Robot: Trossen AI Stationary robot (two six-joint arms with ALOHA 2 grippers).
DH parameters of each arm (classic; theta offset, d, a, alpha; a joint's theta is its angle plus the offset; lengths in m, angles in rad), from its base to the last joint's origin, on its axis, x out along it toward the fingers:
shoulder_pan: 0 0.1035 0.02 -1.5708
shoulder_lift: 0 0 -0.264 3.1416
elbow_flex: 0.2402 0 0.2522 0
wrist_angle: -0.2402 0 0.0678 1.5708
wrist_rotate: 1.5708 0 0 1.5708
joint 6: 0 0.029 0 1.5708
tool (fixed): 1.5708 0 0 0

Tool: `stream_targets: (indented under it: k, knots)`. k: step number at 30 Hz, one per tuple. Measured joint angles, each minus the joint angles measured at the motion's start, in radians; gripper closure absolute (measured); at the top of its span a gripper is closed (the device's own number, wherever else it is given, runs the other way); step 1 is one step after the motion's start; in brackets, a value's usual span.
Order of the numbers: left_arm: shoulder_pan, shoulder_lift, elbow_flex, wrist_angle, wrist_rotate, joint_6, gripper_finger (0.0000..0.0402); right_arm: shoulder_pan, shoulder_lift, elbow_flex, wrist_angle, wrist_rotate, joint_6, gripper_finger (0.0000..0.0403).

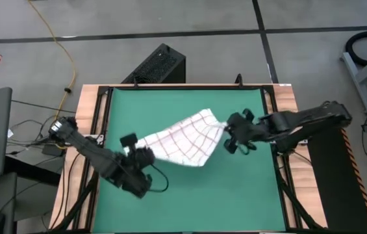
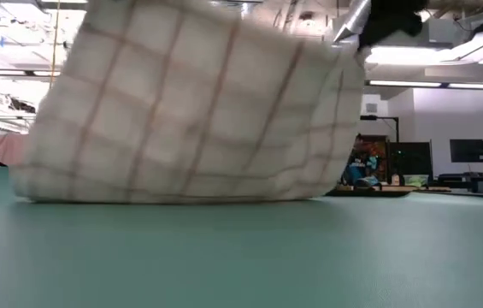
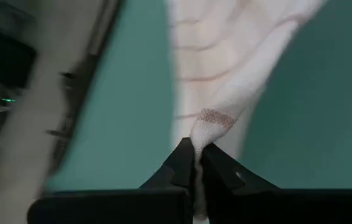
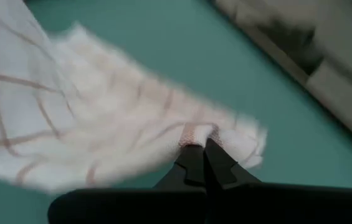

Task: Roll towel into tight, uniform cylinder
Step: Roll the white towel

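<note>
Towel [image 1: 182,138] in high view stretched across the green mat [image 1: 189,195] between left gripper [image 1: 133,154] and right gripper [image 1: 230,133]. Low view: cloth lifted, lower edge dragging on the mat. Left wrist view: jaws clamped on one towel corner. Right wrist view: jaws clamped on the opposite corner. Risk: pinches are small, extra tension could pull a corner free; sagging cloth may wrinkle, giving an uneven roll.
</note>
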Motion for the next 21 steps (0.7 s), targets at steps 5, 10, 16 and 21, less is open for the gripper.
stream_targets:
  k: [5, 10, 16, 21]
  knots:
    - [0.11, -0.055, 0.052, -0.002, -0.156, 0.178, 0.0401, -0.004, -0.079, 0.004, 0.107, 0.16, -0.18, 0.0402]
    - [0.239, -0.125, 0.084, -0.003, -0.251, 0.392, 0.0401, -0.048, -0.093, 0.055, 0.122, 0.396, -0.402, 0.0402]
    - [0.465, -0.209, 0.08, 0.018, -0.339, 0.644, 0.0401, -0.241, -0.073, 0.106, 0.143, 0.395, -0.597, 0.0402]
    - [0.707, -0.239, 0.08, 0.125, -0.309, 0.959, 0.0401, -0.442, -0.033, 0.106, 0.245, 0.38, -0.783, 0.0402]
